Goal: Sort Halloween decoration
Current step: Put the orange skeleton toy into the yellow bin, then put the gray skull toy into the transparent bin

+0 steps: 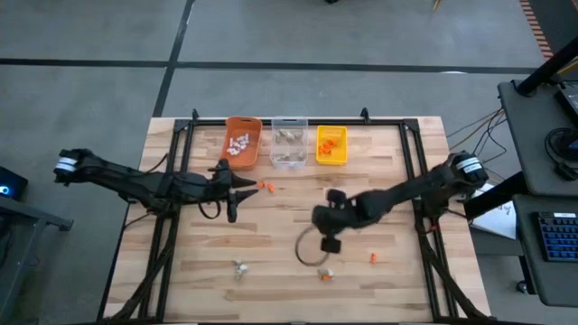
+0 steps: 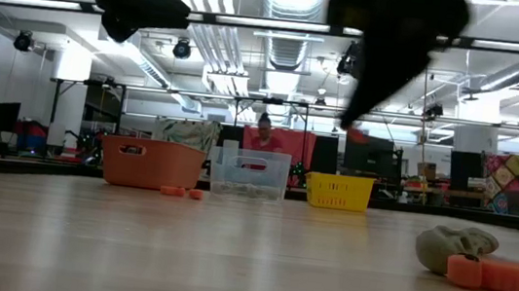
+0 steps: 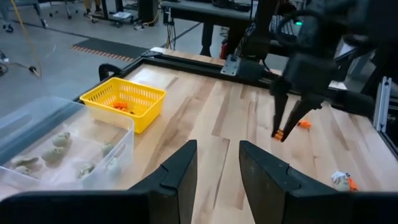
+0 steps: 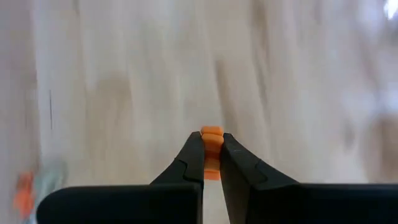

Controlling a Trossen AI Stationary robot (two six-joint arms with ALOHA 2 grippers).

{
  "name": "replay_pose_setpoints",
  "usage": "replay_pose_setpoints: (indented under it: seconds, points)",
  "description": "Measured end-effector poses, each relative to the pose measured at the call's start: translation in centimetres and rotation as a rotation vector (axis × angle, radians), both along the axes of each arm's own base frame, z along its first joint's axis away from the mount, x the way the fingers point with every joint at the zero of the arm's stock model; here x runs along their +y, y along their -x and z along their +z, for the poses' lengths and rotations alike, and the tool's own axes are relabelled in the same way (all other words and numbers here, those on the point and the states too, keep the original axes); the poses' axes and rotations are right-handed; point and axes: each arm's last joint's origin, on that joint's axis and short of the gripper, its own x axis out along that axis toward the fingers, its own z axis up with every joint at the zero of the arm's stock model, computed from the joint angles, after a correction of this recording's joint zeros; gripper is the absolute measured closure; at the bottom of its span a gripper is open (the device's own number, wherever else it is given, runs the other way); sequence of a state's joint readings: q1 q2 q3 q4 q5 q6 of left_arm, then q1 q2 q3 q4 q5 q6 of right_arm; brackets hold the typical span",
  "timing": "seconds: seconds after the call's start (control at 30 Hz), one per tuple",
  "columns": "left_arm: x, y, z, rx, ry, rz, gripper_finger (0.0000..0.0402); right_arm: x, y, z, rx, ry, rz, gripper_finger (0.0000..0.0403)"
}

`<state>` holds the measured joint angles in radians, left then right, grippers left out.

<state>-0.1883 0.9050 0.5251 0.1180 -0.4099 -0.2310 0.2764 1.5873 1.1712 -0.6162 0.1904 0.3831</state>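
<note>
Your right claw [image 4: 211, 149] is pinching orange trinket [image 4: 211, 138] over desk [image 1: 280, 226] ctr; left claw [image 3: 217, 155] is hovering part-open, empty, nr bins.

orange trinket [image 4: 211, 149]: mostly hidden between the right gripper's [image 4: 211, 155] fingers
clear bin [image 3: 56, 149]: cut off at the frame edge in the left wrist view only
near-edge trinkets [image 1: 239, 268]: too small to identify

We see a pale wooden plank surface [image 1: 298, 289] in a black metal frame [image 1: 298, 119], standing on a grey concrete floor [image 1: 271, 36] crossed by dark seams. Beyond the surface's right edge a dark desk [image 1: 542, 135] carries a keyboard [image 1: 558, 239]. Overhead run ceiling ducts [image 2: 289, 12] and bright lamps; a person [image 2: 262, 136] sits far behind.
</note>
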Motion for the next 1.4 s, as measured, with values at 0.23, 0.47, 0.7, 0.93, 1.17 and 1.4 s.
replay_pose_setpoints:
  seconds: [0.23, 0.47, 0.7, 0.93, 1.17, 1.4]
  points:
    - [-0.1, -0.6, -0.6, 0.006, 0.075, 0.020, 0.0300, -6.2, -2.8, 1.2, -0.207, 0.154, 0.091, 0.0385]
    - [-0.2, -0.8, -0.9, 0.013, 0.111, 0.031, 0.0300, -17.0, -1.4, 1.6, -0.079, 0.342, -0.198, 0.0385]
    - [-0.2, -0.8, -0.9, 0.010, 0.109, 0.031, 0.0300, -25.3, 1.8, 0.1, -0.066, 0.123, -0.414, 0.0385]
    - [0.0, -0.8, -0.8, 0.007, 0.094, 0.065, 0.0300, -29.4, 3.7, -3.0, -0.012, 0.003, -0.641, 0.0373]
    - [0.0, -0.8, -0.8, 0.007, 0.094, 0.066, 0.0300, -29.9, 3.4, -3.4, -0.044, 0.008, -0.658, 0.0327]
    - [-0.1, -0.8, -0.9, 0.004, 0.118, 0.062, 0.0300, -29.9, 3.3, -3.4, -0.051, 0.008, -0.662, 0.0270]
